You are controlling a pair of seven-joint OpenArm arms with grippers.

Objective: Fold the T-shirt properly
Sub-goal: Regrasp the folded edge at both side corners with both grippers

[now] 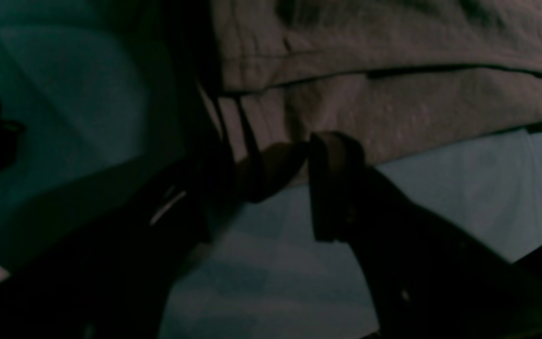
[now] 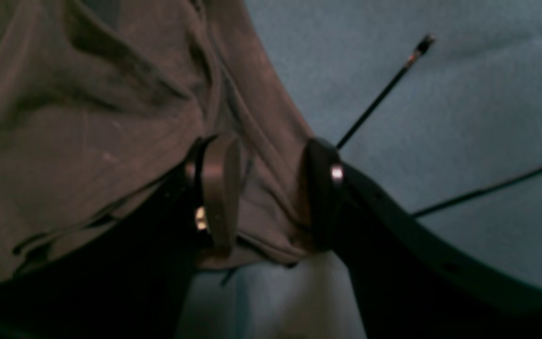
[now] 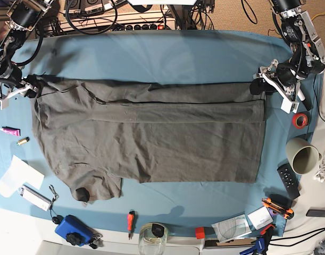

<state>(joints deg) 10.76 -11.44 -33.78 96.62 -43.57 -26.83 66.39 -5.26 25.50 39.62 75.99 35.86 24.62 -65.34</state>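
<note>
Base view, mid-fold: T-shirt (image 3: 151,143) spread across the middle of the tablecloth (image 3: 162,58), left gripper (image 3: 262,85) and right gripper (image 3: 26,86) unclenched astride its corners toward the tablecloth's far edge, likely needing a firm pinch, then an even carry toward the tablecloth's near edge.

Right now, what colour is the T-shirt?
Plain dark charcoal grey T-shirt, no print showing; clearest in the base view.

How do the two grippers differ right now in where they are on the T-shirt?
The left gripper is at the T-shirt's straight hem end, by the folded-over layer; the right gripper is at the sleeve end, where the cloth is more rumpled. The right gripper's jaws have cloth bunched between them; the left gripper's sit at the cloth's edge. Both stand part open, at the far edge.
</note>
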